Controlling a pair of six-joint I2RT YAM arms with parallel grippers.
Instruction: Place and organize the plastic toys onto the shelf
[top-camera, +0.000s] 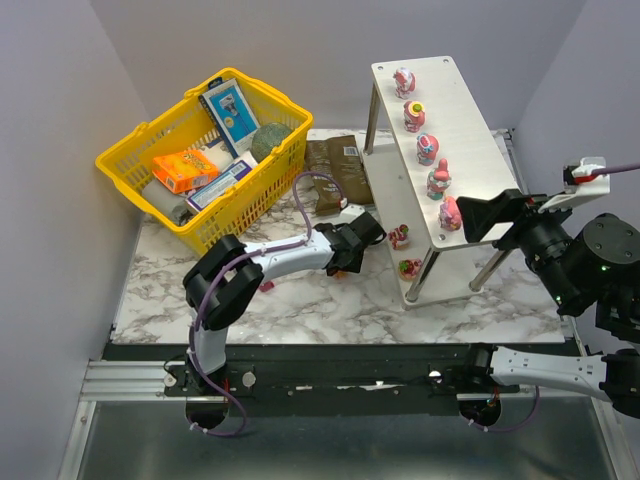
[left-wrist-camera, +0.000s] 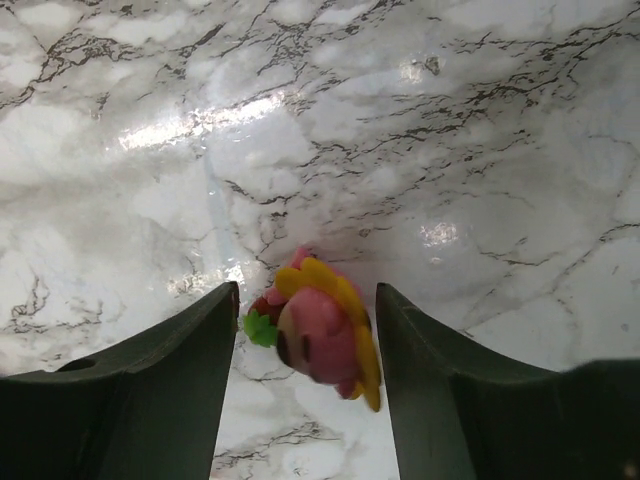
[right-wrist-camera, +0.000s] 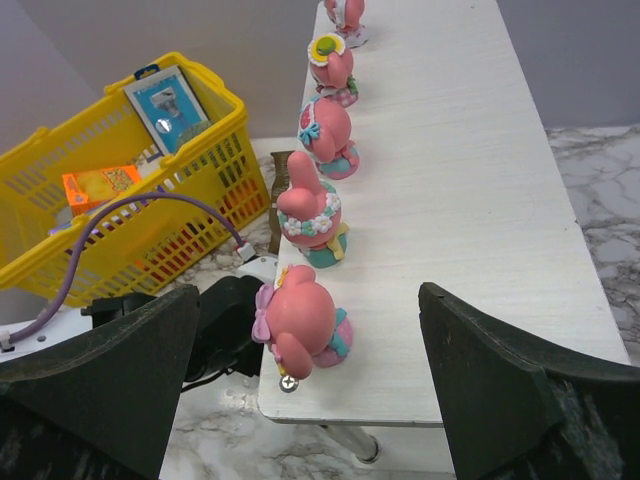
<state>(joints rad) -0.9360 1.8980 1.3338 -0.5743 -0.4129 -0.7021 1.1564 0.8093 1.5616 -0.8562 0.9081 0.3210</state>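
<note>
A pink toy (left-wrist-camera: 320, 335) with yellow petals and a green leaf lies on its side on the marble table between my left gripper's (left-wrist-camera: 306, 292) fingers. The jaws stand apart, with a gap on the right side. In the top view the left gripper (top-camera: 350, 255) is low, just left of the shelf (top-camera: 470, 130). Several pink toys stand in a row along the top board's left edge, the nearest (right-wrist-camera: 300, 320) at its corner. Two more toys (top-camera: 399, 236) (top-camera: 409, 268) sit on the lower board. My right gripper (right-wrist-camera: 308, 295) hovers open off the top board's near end (top-camera: 490, 215), holding nothing.
A yellow basket (top-camera: 130, 165) of grocery boxes stands at the back left. Brown packets (top-camera: 335, 170) lie between it and the shelf. A small red piece (top-camera: 267, 286) rests on the table by the left arm's elbow. The shelf's thin legs (top-camera: 420, 275) stand close to the left gripper.
</note>
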